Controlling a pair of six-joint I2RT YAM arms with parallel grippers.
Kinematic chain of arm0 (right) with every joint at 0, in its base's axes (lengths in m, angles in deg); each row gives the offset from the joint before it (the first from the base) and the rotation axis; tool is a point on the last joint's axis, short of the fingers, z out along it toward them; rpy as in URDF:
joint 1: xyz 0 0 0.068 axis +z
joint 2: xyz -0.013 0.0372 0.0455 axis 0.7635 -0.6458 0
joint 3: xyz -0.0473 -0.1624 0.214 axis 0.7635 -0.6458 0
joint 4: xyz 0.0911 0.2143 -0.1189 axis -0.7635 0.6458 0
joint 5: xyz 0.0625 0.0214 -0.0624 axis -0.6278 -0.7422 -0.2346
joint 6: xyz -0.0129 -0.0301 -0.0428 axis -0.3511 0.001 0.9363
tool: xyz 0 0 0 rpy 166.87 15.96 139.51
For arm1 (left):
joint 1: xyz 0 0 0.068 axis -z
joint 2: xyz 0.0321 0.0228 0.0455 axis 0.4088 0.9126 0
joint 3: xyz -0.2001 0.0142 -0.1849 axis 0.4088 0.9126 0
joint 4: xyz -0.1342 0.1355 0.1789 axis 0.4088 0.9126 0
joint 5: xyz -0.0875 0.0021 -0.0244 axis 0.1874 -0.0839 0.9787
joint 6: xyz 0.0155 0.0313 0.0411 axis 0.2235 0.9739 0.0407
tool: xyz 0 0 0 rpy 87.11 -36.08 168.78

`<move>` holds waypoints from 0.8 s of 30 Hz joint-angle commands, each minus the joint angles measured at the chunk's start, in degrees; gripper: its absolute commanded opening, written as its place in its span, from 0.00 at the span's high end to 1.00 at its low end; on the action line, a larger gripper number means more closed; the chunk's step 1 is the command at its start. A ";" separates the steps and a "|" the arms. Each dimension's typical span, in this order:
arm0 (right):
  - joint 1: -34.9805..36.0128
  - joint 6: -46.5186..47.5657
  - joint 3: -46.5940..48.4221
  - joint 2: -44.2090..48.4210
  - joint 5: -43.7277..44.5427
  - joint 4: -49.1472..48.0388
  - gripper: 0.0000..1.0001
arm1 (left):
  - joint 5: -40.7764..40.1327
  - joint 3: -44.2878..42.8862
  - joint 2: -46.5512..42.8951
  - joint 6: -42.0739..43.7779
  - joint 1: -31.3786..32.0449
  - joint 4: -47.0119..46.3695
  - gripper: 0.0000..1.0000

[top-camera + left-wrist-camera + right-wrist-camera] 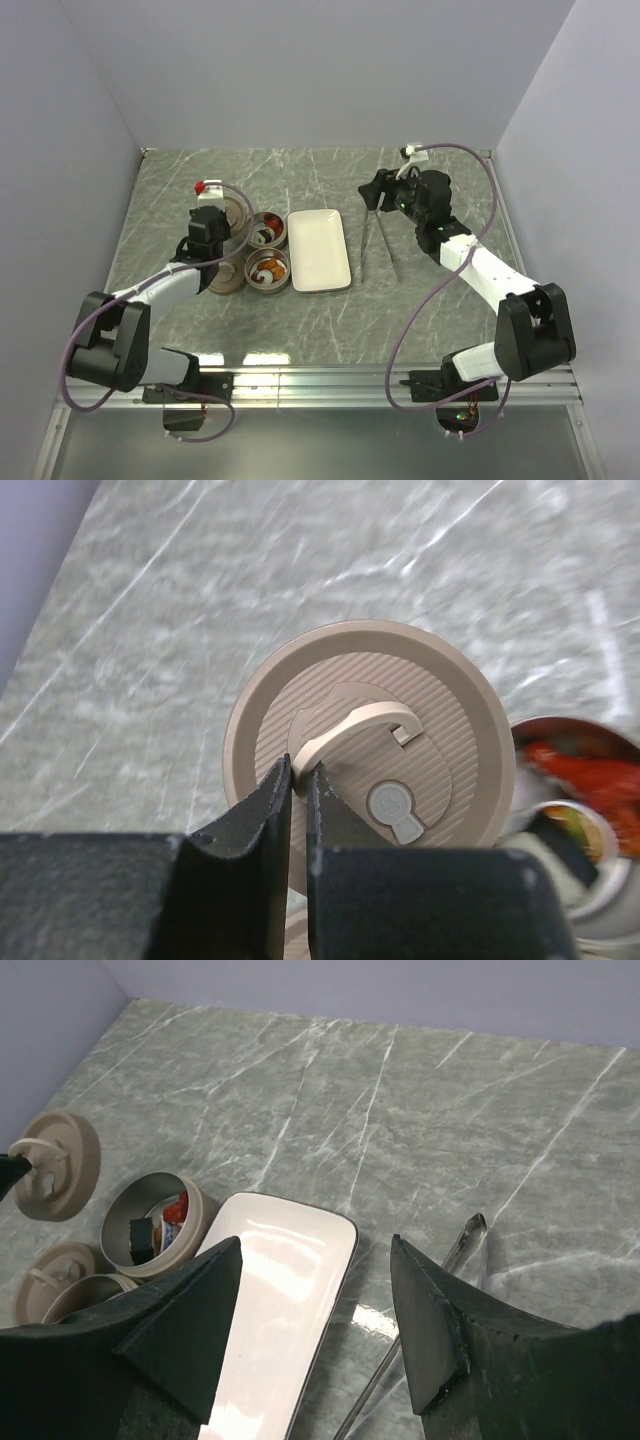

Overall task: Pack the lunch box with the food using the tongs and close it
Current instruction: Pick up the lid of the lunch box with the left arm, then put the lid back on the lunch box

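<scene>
Left hand (299, 777) pinches lid handle (345, 726); tongs (364, 245) lie near-far, joined end far.

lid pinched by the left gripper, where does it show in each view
top external: lid left of centre, left of the two open tins.
left wrist: lid mid-frame, its handle pinched by the left gripper.
right wrist: lid at the far left edge.
shared landmark: the tin holding a dark piece, just right of the lid in every view.
</scene>
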 commanded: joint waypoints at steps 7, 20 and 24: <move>-0.18 -0.58 0.31 3.56 2.33 -2.06 0.32 | 2.53 -2.72 -6.21 0.32 5.53 2.89 1.00; -0.18 -0.67 -1.71 5.24 4.35 -1.27 0.32 | 13.00 -9.66 2.04 -1.70 5.80 9.66 1.00; -0.18 -0.58 -1.45 5.06 4.26 -1.18 0.32 | 14.14 -10.19 4.41 -1.61 5.80 9.58 1.00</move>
